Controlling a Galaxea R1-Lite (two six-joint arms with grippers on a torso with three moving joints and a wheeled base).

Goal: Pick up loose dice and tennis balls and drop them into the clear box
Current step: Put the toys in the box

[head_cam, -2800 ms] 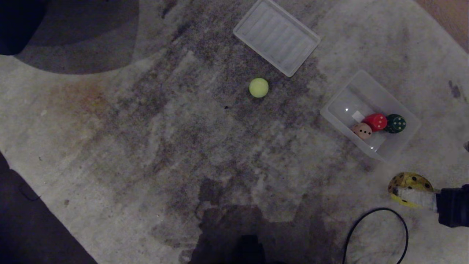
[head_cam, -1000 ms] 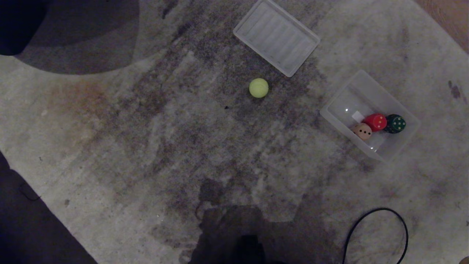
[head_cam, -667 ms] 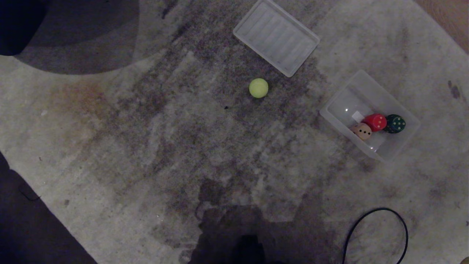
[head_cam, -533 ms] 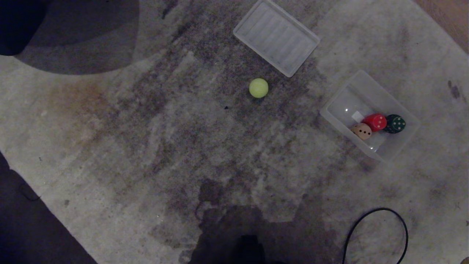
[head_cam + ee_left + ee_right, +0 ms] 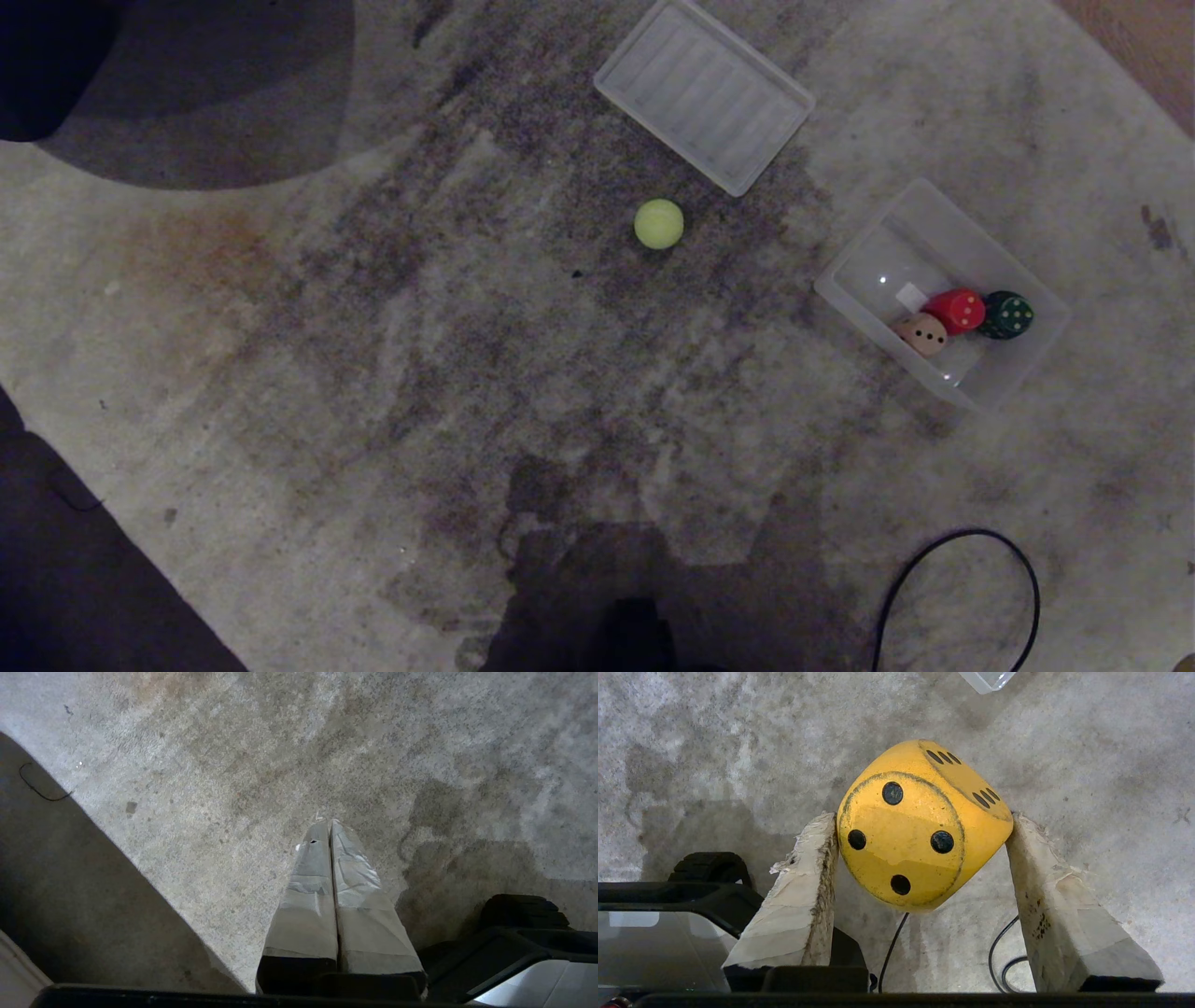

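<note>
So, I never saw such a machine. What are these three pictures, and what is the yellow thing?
It is a wheeled robot with two arms. One camera on its head looks down at a stained carpet; one camera sits behind each arm's tool. On the carpet lie a tennis ball, a ribbed tray and a clear box holding peach, red and green dice. The right tool grips the yellow die. The left tool is shut, empty.
</note>
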